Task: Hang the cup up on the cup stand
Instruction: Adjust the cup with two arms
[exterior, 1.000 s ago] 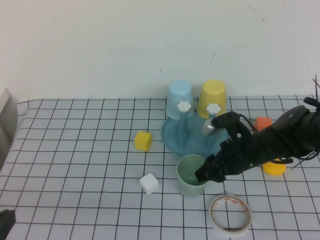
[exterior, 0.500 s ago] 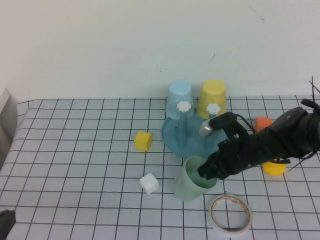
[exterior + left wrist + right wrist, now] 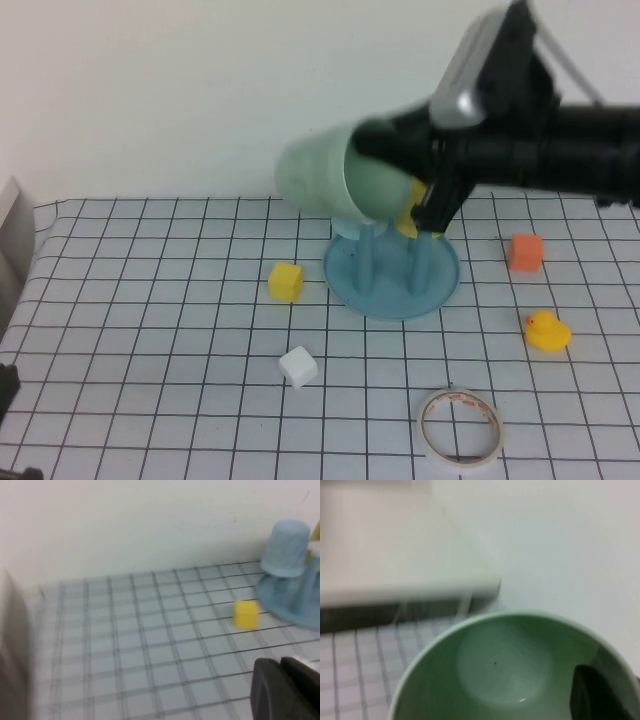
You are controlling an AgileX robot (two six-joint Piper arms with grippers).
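From the high camera, the right gripper [image 3: 425, 185] is up in the air above the cup stand [image 3: 392, 272], and its fingers are clamped on the rim of the cup [image 3: 335, 180]. The cup is tipped on its side with its open mouth facing the arm. It hides the tops of the pegs and most of the yellow cup [image 3: 408, 205] behind it. The grip is only on one edge, so the cup could slip or swing as it turns over. It could also bump the yellow cup or miss a free peg, because the pegs are hidden from here. The yellow block [image 3: 286, 281], white block [image 3: 298, 366], tape roll [image 3: 460, 428], duck [image 3: 547, 330] and orange block [image 3: 525, 251] lie around the stand, clear of it. From the left wrist camera, the left gripper [image 3: 285, 690] is fairly high up, well apart from the stand [image 3: 295, 605], and its fingers look close together. The light blue cup [image 3: 287, 549] hangs upside down on the stand, so that peg is taken. From the right wrist camera, the cup [image 3: 505, 670] fills the lower half of the view, and one dark finger [image 3: 597, 695] sits inside its rim.
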